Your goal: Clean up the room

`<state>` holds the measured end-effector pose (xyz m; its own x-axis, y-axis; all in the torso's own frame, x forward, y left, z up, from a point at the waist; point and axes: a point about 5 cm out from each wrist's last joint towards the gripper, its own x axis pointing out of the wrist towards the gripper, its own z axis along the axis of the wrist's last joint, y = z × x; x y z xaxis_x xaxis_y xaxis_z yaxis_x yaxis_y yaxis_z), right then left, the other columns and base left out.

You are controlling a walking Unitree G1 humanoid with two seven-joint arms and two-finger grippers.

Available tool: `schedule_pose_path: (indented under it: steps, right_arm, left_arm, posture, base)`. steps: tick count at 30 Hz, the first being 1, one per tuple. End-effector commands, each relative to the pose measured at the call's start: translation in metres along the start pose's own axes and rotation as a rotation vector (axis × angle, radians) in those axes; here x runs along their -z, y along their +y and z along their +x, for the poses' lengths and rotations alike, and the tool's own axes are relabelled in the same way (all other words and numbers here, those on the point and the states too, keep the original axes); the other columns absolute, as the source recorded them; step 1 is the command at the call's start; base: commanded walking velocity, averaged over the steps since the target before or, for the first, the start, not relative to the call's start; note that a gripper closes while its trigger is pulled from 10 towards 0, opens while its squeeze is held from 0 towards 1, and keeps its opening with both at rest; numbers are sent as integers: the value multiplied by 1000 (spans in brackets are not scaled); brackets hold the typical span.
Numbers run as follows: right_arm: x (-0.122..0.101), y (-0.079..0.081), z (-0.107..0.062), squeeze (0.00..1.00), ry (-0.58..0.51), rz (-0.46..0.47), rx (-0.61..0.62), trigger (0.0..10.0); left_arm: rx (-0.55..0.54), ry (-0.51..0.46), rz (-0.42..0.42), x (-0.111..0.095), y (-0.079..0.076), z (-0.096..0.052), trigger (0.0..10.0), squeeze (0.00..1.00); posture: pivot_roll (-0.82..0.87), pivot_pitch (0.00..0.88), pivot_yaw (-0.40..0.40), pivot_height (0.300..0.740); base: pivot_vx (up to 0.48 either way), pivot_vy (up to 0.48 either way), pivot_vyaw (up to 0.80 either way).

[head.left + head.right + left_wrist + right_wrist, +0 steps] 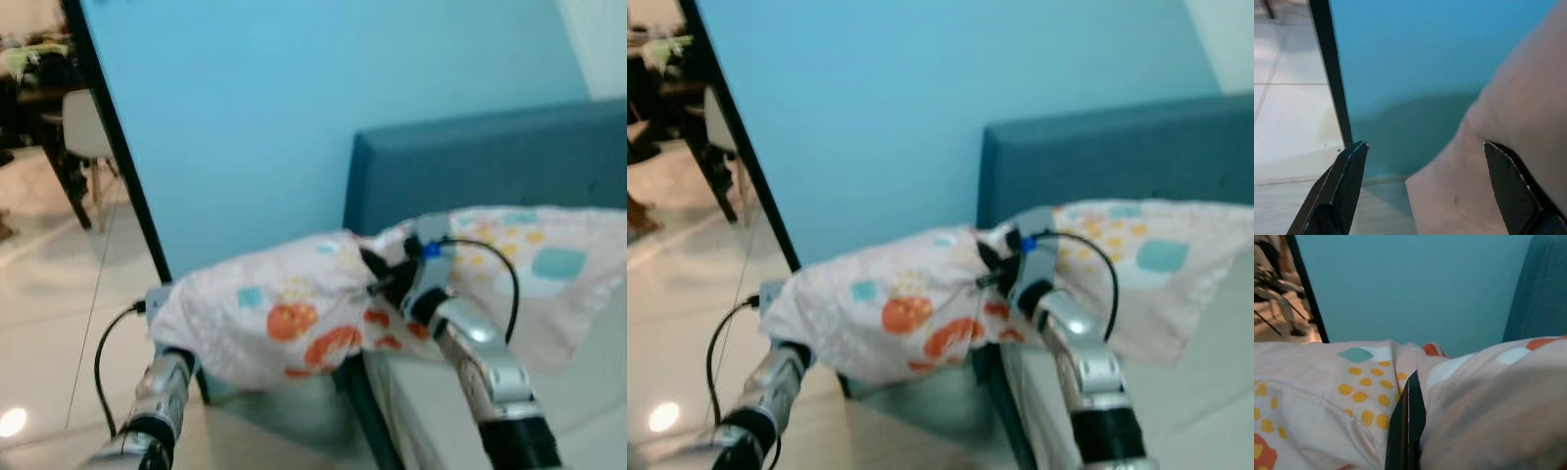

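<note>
Pillow (294, 318): hanging between both arms, bed (588, 431) at 4 o'clock.
Right gripper (1406, 431): jaws pinching the fabric.
Left gripper (1425, 191): jaws gaping, cloth draping over 1 finger.
Risk: left side is sliding off unclamped.

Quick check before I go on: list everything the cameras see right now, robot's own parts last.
Pillow: one, white with orange, yellow and teal patches, draped across both arms in front of the headboard.
Headboard: one, dark teal, against the wall.
Mattress: one, pale, below the pillow on the right.
Wall: light blue, behind the bed.
Door frame: one, black, left of the wall.
Chair: one, white, beyond the doorway.
Floor: pale glossy tiles, on the left.
Left pincer: open, at the pillow's left end.
Right pincer: shut on the pillow's middle.
</note>
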<state>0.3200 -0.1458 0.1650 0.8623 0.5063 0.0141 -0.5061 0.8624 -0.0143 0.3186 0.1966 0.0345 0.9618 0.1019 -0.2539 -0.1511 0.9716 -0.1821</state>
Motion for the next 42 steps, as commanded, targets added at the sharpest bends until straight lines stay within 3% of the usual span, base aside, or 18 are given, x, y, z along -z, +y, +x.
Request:
schedule_pose_path:
  steps: [1,10,29,35,42]
  right_arm:
    - [-13,1,3,0,-44,-20,-13,10000]
    - [-12,0,3,0,-38,-21,-5,10000]
    - [-5,-12,-10,0,36,-43,-29,10000]
    - [-4,-18,-14,0,54,-51,-22,10000]
    - [-4,-24,-18,0,71,-59,-2,10000]
  left_arm:
    - [-15,7,-3,2,3,-1,10000,0]
    - [-7,-11,2,-1,5,-1,10000,0]
    - [31,3,27,6,1,-4,10000,0]
    - [43,35,-1,14,0,-7,10000,0]
    - [152,56,38,23,-11,-12,10000,0]
  posture:
    - [-99,0,19,740]
    - [-103,0,17,740]
    - [-102,0,28,740]
    - [-100,0,30,740]
    - [-101,0,36,740]
  base:
    - [0,0,0]
    - [63,0,0]
    - [478,0,0]
    - [259,0,0]
    - [0,-367,0]
